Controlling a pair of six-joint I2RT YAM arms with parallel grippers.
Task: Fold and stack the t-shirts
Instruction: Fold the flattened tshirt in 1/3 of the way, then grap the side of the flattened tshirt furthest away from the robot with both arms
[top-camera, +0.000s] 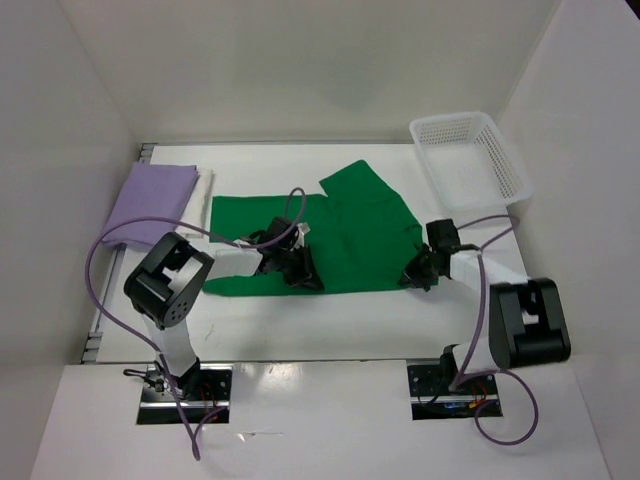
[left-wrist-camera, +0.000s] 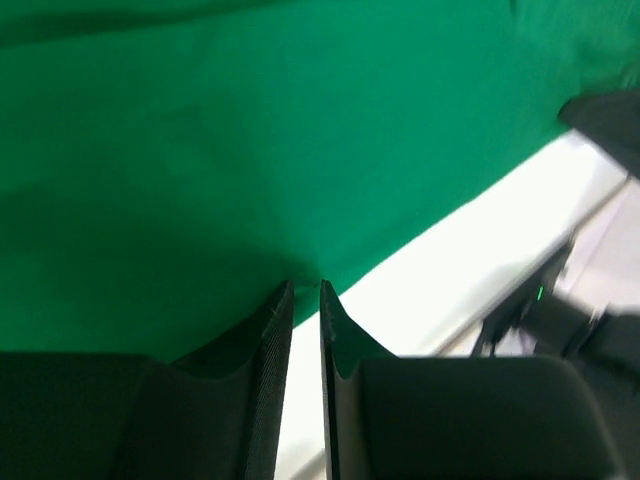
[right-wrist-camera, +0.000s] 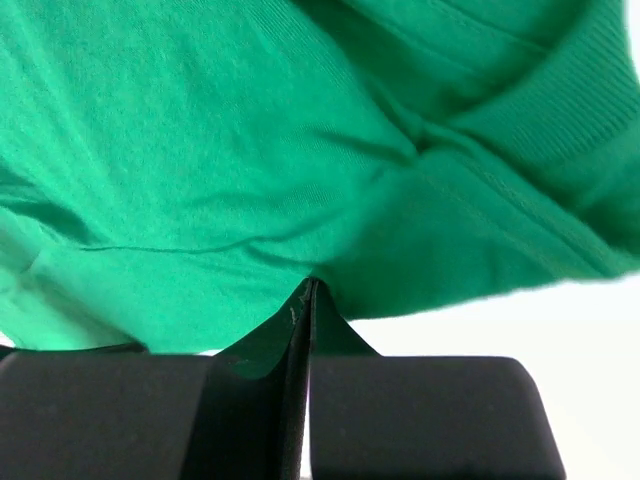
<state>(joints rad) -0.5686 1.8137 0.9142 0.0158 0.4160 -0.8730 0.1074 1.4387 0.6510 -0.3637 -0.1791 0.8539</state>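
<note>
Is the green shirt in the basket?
No. In the top view the green shirt lies spread on the table, while the basket stands apart at the far right corner.

White table (top-camera: 340, 320) enclosed by plain white walls (top-camera: 300, 70)

Both arms reach out low over the table from their bases at the near edge. The left arm bends at a raised elbow near its base, then stretches right and slightly away, its wrist dipping down. The left gripper (top-camera: 298, 270) sits low with its fingers (left-wrist-camera: 268, 340) drawn close, only a thin slit between them, the tips pressed at the near hem of the green t-shirt (top-camera: 340, 240). The right arm folds back leftward from its elbow at the right. The right gripper (top-camera: 415, 275) is clamped tight, its tips pinching the shirt's right edge.
</note>
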